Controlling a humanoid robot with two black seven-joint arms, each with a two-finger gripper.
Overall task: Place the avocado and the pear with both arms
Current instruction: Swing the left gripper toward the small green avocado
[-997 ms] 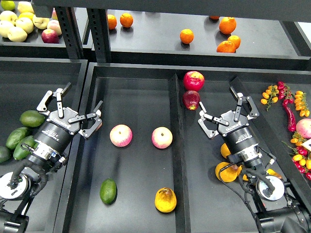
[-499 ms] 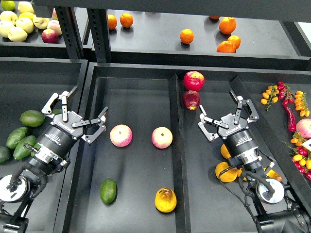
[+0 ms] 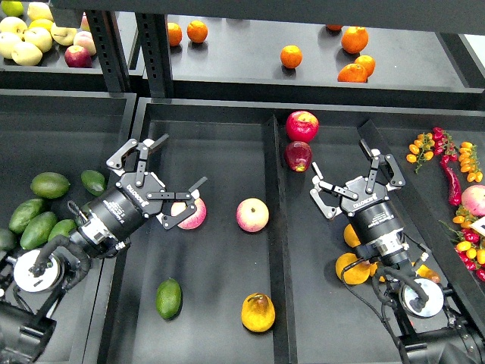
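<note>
A glossy green avocado (image 3: 169, 298) lies in the middle bin (image 3: 220, 152), at the front left. The golden pear (image 3: 258, 312) with an orange-brown blotch lies to its right, near the bin's front. My left gripper (image 3: 184, 161) is open and empty, reaching over the bin's left wall, with its lower finger over the left pink apple (image 3: 189, 215). It is well behind the avocado. My right gripper (image 3: 338, 153) is open and empty over the right bin, far from the pear.
A second pink apple (image 3: 252, 214) lies mid-bin. Two red apples (image 3: 301, 126) sit at the divider's far end. Several avocados (image 3: 50, 184) fill the left bin. Oranges (image 3: 355, 267) lie under my right arm. Chillies (image 3: 450, 174) lie at right; more oranges (image 3: 291, 56) sit on the back shelf.
My left gripper has swung right, from over the left bin's edge into the middle bin, over the left pink apple. The right gripper has barely moved.
</note>
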